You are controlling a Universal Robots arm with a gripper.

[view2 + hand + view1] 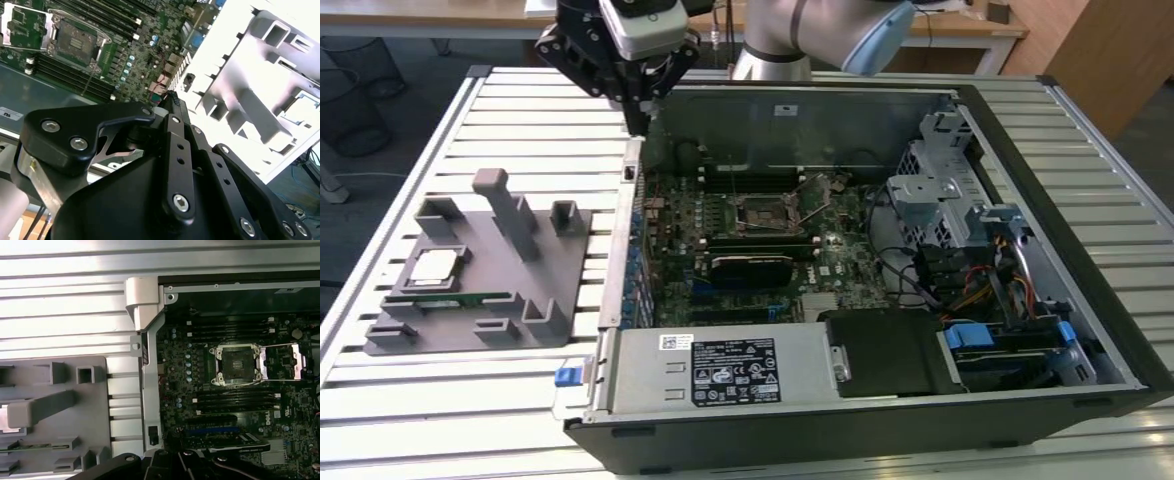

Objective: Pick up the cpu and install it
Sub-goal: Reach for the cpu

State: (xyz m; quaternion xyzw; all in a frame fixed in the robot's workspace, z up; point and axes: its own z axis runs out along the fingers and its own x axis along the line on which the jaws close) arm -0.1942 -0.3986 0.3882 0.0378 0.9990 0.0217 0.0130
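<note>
The cpu [431, 267], a small silvery square chip, lies flat in a pocket of the grey holder block [480, 270] at the exterior view's left, beside the open computer case. My gripper [638, 122] hangs high over the case's far left wall, well away from the cpu, with its fingers shut together and nothing between them. In the second wrist view the black fingers [172, 107] run side by side, closed. The motherboard's black socket [765, 213] sits open with its metal frame lifted, and appears in both wrist views [237, 364] [75, 40].
A thin green memory stick [447, 300] rests in the holder just below the cpu. A tall grey post [507, 210] rises from the holder. The case [1014, 140] has high walls, a power supply [720, 365] at the front, and cables and drive cages on the exterior view's right.
</note>
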